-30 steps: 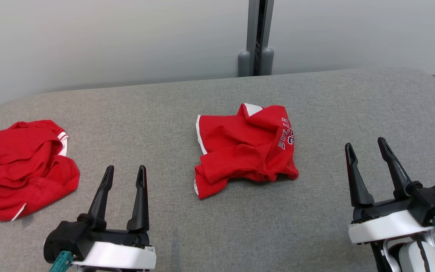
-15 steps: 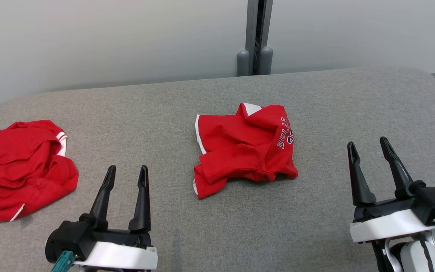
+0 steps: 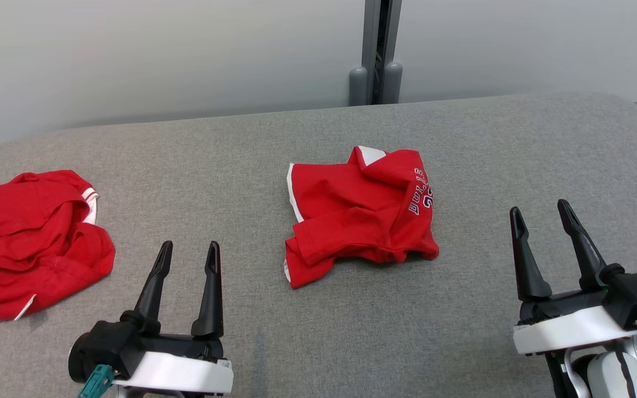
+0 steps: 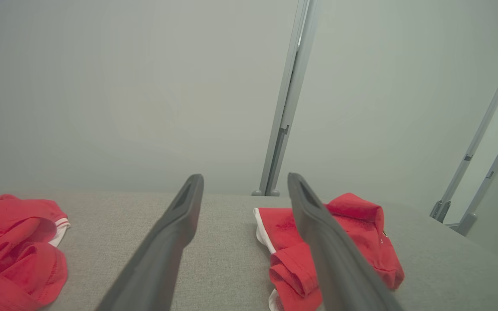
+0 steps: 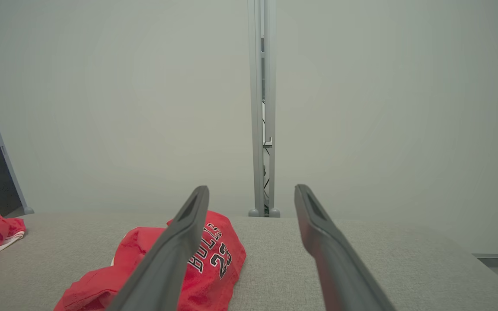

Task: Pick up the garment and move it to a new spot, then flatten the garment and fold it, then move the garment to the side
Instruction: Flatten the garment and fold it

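Left tool [image 3: 191, 246] hovers spread and empty, a crumpled second red garment [image 3: 31, 237] off to its left. The Bulls garment [image 3: 360, 213] lies ahead on the table [image 3: 318, 331], between it and our right tool [image 3: 538, 207], equally wide and empty. We fear a one-layer pinch dragging its folds loose.

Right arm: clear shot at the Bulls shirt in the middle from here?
Probably yes. The right gripper is open and empty, and just bare grey surface lies between it and the Bulls shirt.

Grey post [image 3: 370, 50] (two-footed) stands behind padded table [image 3: 318, 331].
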You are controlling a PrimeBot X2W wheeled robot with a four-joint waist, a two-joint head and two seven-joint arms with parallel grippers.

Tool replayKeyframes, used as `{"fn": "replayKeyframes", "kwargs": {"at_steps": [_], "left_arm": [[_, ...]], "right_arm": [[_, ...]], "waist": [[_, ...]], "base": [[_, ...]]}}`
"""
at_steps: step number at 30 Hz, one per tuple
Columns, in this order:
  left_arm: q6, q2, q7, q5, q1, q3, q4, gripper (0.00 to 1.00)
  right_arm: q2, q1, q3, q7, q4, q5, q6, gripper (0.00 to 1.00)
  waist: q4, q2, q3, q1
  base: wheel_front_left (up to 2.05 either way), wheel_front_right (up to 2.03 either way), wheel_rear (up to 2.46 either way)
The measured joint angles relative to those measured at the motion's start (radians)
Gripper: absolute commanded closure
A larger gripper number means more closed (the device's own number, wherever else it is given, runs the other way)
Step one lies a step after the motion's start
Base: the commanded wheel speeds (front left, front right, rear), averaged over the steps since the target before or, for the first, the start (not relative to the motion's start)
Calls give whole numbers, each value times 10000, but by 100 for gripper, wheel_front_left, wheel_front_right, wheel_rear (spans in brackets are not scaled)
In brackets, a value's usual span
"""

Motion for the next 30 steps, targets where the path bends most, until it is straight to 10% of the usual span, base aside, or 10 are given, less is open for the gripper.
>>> {"fn": "replayKeyframes", "kwargs": {"at_steps": [18, 30], "left_arm": [[-52, 0, -2, 52, -567, -497, 48, 0], [12, -8, -4, -151, -1028, -970, 65, 0]], "right_arm": [[0, -400, -253, 0, 240, -36, 0, 0], [-4, -2553, -426, 734, 2803, -922, 0, 0]], "waist": [[539, 0, 657, 0], [1846, 0, 1507, 0]], "base": [[0, 0, 0], [0, 0, 0]]}}
